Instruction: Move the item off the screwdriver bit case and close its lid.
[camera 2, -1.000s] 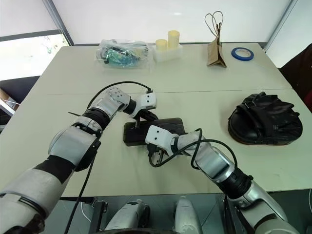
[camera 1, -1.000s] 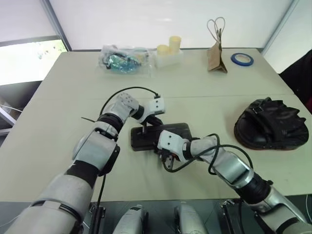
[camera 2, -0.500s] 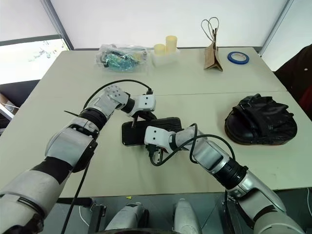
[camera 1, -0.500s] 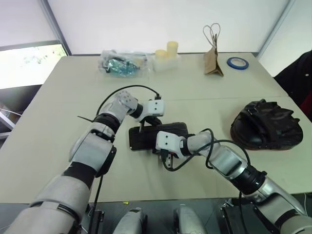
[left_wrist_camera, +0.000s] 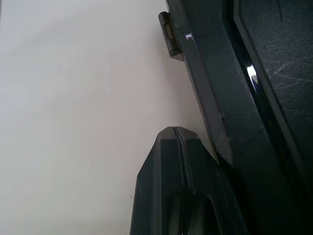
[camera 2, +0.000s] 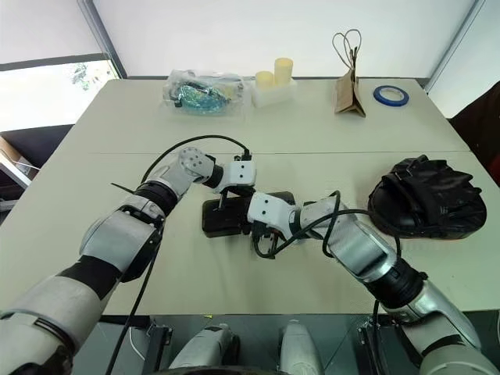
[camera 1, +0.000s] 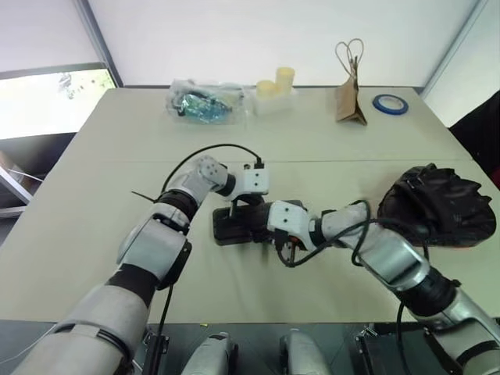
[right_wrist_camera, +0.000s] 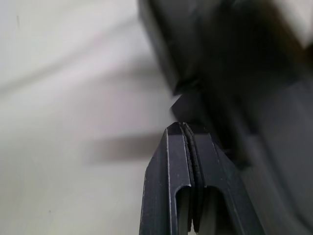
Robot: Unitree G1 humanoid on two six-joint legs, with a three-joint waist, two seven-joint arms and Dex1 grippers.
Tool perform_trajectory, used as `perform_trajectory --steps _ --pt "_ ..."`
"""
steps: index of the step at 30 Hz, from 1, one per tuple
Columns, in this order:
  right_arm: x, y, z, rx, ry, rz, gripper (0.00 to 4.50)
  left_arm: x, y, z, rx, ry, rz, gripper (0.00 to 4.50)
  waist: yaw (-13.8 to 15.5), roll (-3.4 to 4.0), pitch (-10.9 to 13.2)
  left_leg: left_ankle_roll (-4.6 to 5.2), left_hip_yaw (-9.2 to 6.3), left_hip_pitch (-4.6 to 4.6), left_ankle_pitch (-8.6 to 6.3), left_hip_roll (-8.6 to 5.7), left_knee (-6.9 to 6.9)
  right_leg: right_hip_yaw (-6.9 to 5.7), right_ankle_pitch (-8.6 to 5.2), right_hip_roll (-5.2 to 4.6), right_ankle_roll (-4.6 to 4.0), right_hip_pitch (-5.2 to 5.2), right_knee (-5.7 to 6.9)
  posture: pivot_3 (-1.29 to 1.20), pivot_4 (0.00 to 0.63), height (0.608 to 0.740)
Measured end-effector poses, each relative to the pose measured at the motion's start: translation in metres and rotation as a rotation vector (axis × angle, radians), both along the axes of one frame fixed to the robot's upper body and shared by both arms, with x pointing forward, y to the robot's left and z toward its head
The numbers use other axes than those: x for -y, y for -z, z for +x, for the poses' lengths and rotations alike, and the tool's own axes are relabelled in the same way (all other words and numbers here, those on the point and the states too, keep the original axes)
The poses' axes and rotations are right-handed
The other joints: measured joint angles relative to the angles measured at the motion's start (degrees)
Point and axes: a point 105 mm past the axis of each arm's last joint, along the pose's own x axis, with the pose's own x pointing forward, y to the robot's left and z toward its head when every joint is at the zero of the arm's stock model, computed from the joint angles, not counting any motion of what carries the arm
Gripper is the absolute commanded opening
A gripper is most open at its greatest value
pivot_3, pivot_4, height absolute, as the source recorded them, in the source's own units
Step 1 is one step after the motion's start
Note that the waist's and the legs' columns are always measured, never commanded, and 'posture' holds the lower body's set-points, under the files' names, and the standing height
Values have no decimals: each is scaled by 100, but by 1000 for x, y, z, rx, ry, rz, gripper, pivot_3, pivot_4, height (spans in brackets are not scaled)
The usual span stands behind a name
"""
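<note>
The screwdriver bit case [camera 1: 233, 226] lies flat in the middle of the table, and its dark lid [left_wrist_camera: 274, 49] looks down over the tray. My left gripper [camera 1: 233, 209] is shut, its tips at the case's far edge beside a small tab [left_wrist_camera: 169, 34]. At the near edge of the case [right_wrist_camera: 244, 73] my right gripper [camera 1: 286, 248] is shut too, with nothing held. The item [camera 1: 434, 206], a bulky black padded mitt, rests on the table far to the right, apart from the case.
Along the table's far edge stand a clear bag with teal contents [camera 1: 205, 104], yellow cylinders in a white tray [camera 1: 275, 84], a brown paper bag [camera 1: 349, 98] and a blue tape roll [camera 1: 389, 104]. A black cable [camera 1: 211, 150] loops above my left wrist.
The camera has shifted. My right gripper has risen a little and moved right along the case's near edge. My left wrist has rolled while staying at the far edge.
</note>
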Motion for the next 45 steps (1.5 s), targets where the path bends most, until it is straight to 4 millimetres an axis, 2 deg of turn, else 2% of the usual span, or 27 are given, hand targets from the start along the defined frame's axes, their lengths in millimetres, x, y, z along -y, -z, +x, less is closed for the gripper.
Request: perform_trajectory --steps 4,12,18,35,40,45 --pt "2 -3 -7 -15 6 3 55 6 -3 1 24 2 -8 0 70 -1 -1 1 1 1 0 -3 7 2 0 2 0 6 -1 0 150 740" --pt "7 6 1 -30 55 -10 55 6 -2 -2 -42 -11 -36 0 50 -2 0 5 1 -1 -3 -4 0 2 0 -3 1 -3 1 0 150 740" --pt "5 28 3 -70 33 -43 55 2 1 -3 -64 -12 -46 0 22 -2 0 5 2 -1 -3 -2 -3 1 0 -2 1 -6 1 0 150 740" --pt "-10 33 13 -78 5 -26 55 -16 7 -5 -86 -19 -35 0 -142 -31 -35 4 6 19 -3 21 -15 3 0 15 0 -1 0 0 150 740" --pt "-16 37 14 -130 36 -20 55 -19 9 -7 -105 -19 -49 0 -144 -52 -71 4 21 104 -3 25 -73 14 -1 16 0 50 -15 0 150 740" --pt "-19 39 13 -157 62 -20 55 -19 10 -9 -113 -14 -62 0 -149 -47 -121 4 22 129 -4 41 -91 19 -1 34 0 86 -67 0 150 740"
